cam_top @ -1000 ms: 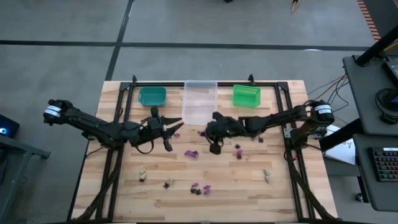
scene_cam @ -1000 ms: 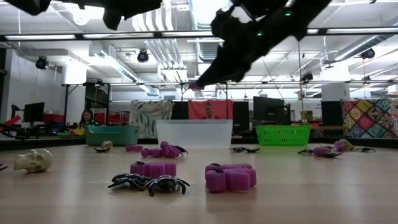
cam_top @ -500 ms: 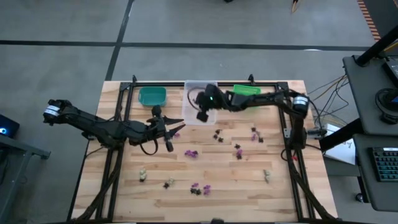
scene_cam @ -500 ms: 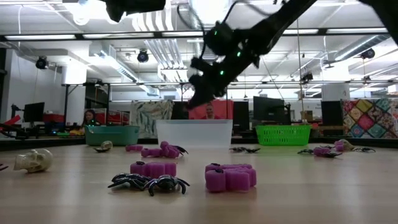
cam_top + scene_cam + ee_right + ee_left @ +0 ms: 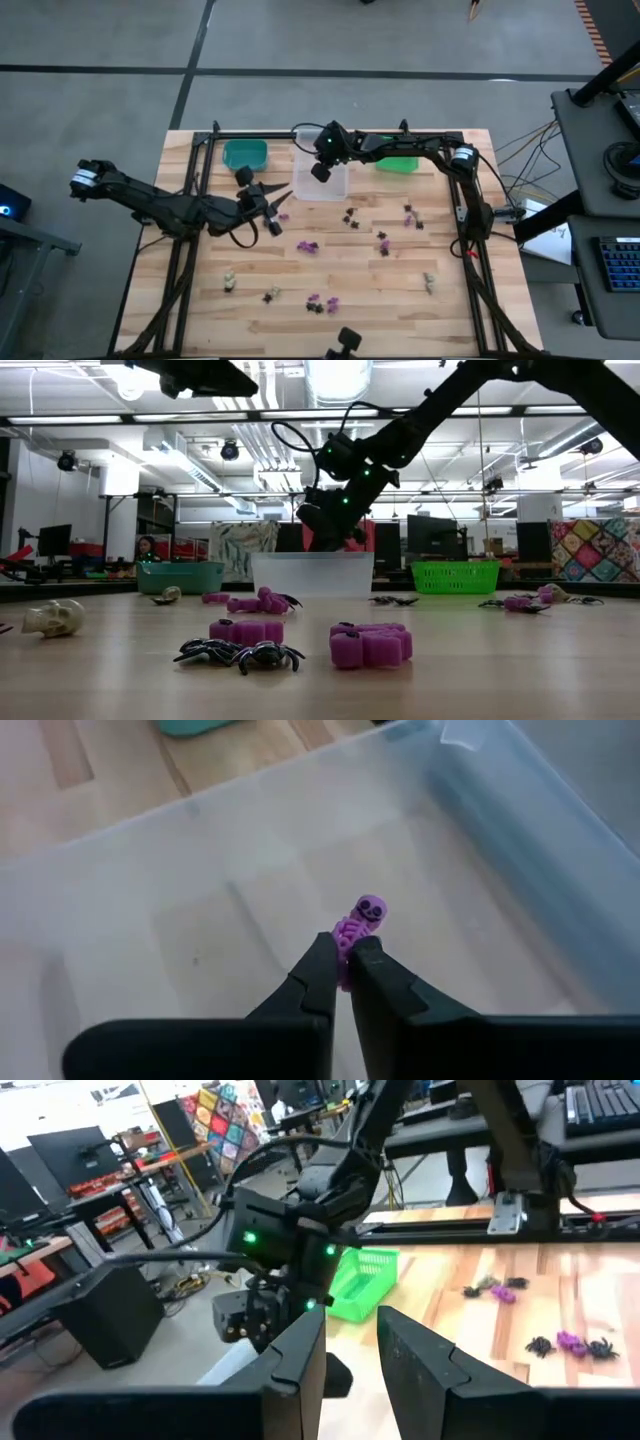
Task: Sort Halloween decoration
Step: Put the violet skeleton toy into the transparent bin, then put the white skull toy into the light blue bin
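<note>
Where I look down in the high view, my right gripper (image 5: 320,172) hangs over the clear bin (image 5: 322,178); the left gripper (image 5: 262,203) waits just beside it, jaws slightly apart, empty. Right wrist view: jaws pinch a purple skeleton (image 5: 357,924), skull pointing forward, bin floor directly beneath.

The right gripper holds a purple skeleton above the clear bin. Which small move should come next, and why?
Probably open the right gripper. Its fingers pinch the purple skeleton directly over the clear bin, so a release should drop it inside.
</note>
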Action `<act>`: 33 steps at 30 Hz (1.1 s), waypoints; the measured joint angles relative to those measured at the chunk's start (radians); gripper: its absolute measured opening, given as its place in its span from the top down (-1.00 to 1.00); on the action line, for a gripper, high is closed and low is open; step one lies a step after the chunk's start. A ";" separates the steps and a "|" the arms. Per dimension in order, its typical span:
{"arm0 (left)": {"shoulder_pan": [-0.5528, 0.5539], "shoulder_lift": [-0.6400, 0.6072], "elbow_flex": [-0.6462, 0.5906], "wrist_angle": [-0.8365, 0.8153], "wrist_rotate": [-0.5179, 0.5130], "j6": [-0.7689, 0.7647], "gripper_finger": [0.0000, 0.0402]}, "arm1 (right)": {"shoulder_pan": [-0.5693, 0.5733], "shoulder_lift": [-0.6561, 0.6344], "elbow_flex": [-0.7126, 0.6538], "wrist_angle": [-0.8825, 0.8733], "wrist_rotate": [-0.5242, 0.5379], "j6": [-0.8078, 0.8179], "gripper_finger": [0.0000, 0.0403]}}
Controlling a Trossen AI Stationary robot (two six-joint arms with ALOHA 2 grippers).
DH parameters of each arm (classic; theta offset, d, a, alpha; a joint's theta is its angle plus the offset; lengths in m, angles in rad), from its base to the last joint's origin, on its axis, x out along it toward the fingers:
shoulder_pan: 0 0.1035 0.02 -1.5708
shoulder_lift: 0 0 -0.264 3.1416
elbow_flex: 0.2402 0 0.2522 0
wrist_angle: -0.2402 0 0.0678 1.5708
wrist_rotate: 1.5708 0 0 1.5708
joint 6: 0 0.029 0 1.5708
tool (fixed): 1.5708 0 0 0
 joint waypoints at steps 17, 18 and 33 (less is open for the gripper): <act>-0.001 0.012 0.000 -0.057 0.000 -0.177 0.61 | -0.001 -0.110 -0.001 -0.067 0.002 -0.006 0.47; -0.001 0.012 0.000 -0.074 0.000 -0.204 0.61 | 0.004 -0.132 -0.001 -0.097 0.002 -0.009 0.47; 0.000 0.013 0.000 -0.545 0.043 -0.787 0.61 | 0.221 -0.552 -0.282 -0.259 0.001 0.036 0.58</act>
